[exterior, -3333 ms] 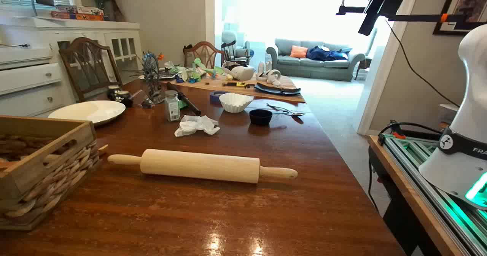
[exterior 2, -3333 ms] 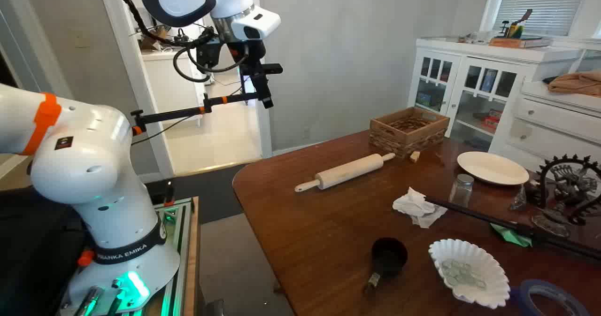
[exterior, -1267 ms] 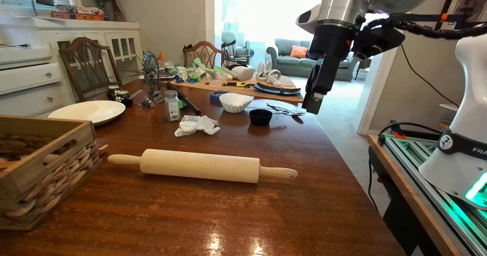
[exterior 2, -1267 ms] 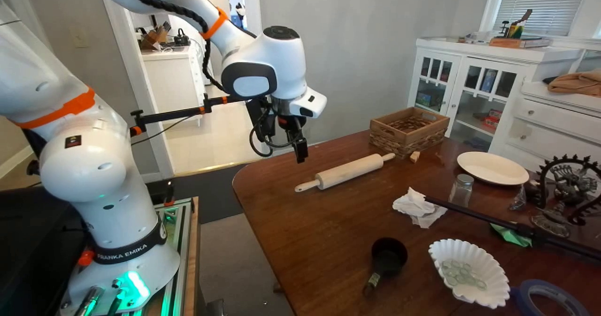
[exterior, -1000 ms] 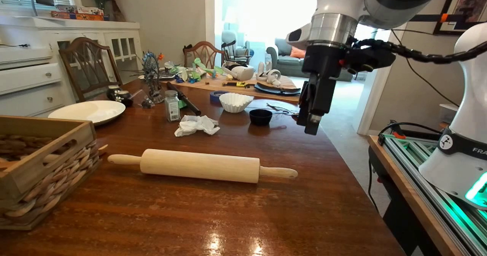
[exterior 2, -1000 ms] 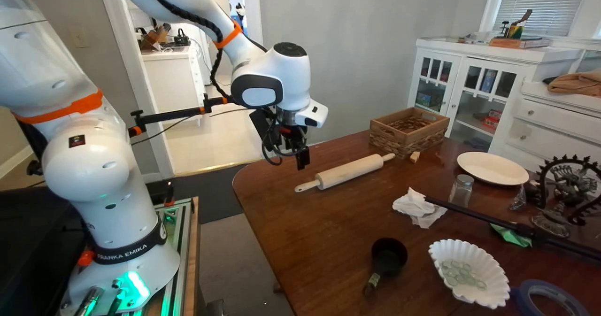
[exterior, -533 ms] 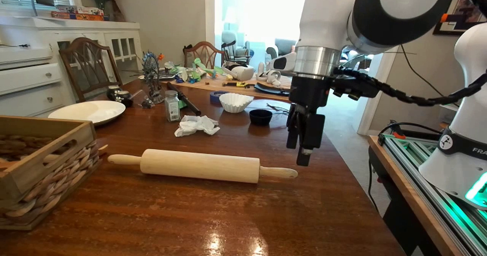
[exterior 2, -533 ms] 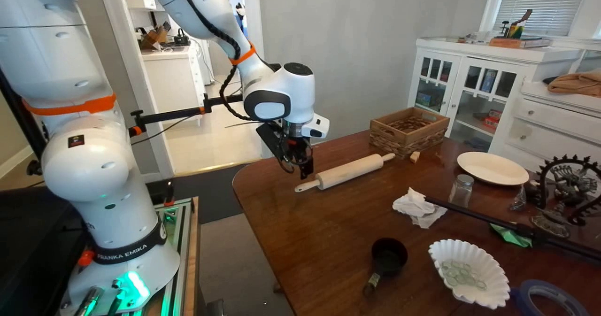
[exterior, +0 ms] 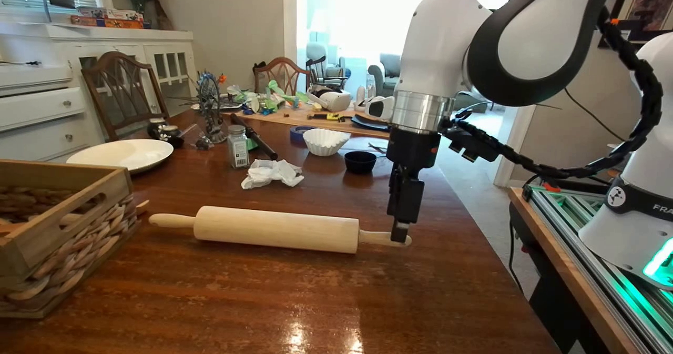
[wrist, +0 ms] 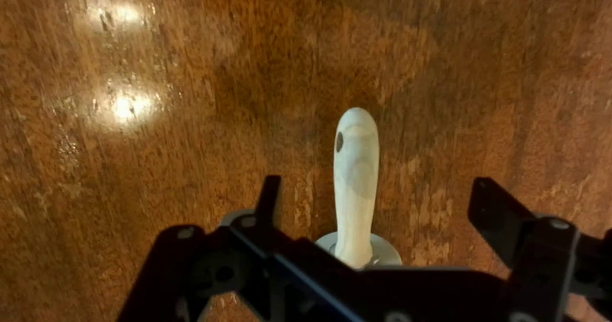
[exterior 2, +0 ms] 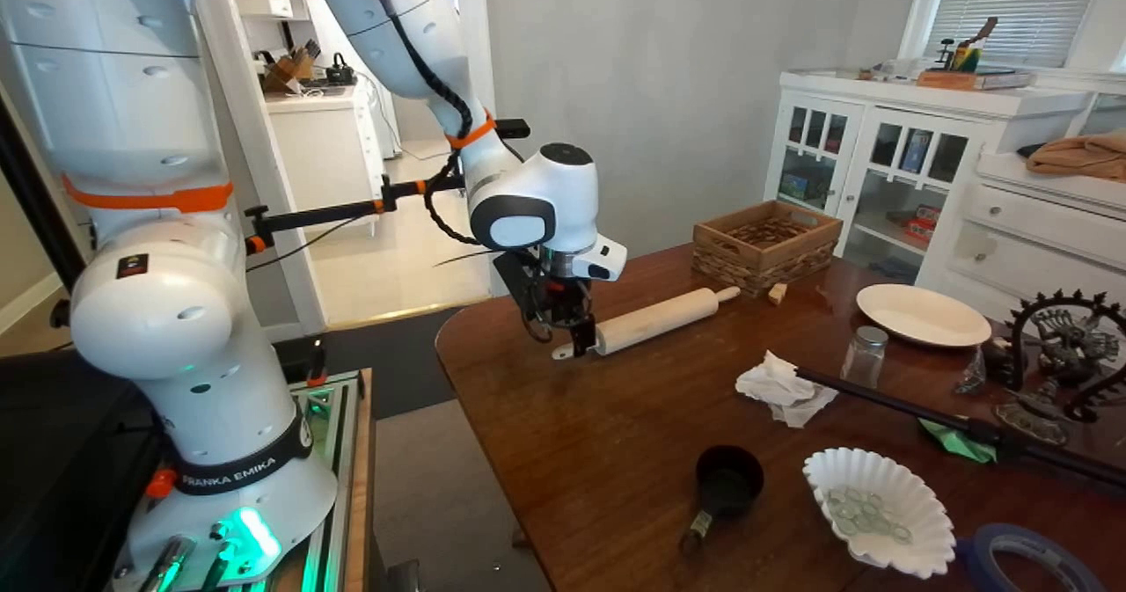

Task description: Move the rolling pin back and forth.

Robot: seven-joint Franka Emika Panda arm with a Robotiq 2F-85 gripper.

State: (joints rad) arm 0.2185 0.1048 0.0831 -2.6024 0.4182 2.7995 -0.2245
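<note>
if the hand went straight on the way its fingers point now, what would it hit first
Probably the tabletop: the open hand points down with a rolling pin handle between its fingers, though their height is hard to judge.

I see a brown rectangular woven basket (exterior 2: 748,269) and shallow cream plate (exterior 2: 924,315) near one edge of the wooden table (exterior 2: 625,438).

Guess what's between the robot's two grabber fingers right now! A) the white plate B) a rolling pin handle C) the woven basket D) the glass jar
B: the wrist view shows the rolling pin handle between the fingers of the open gripper, a gap on each side.
</note>
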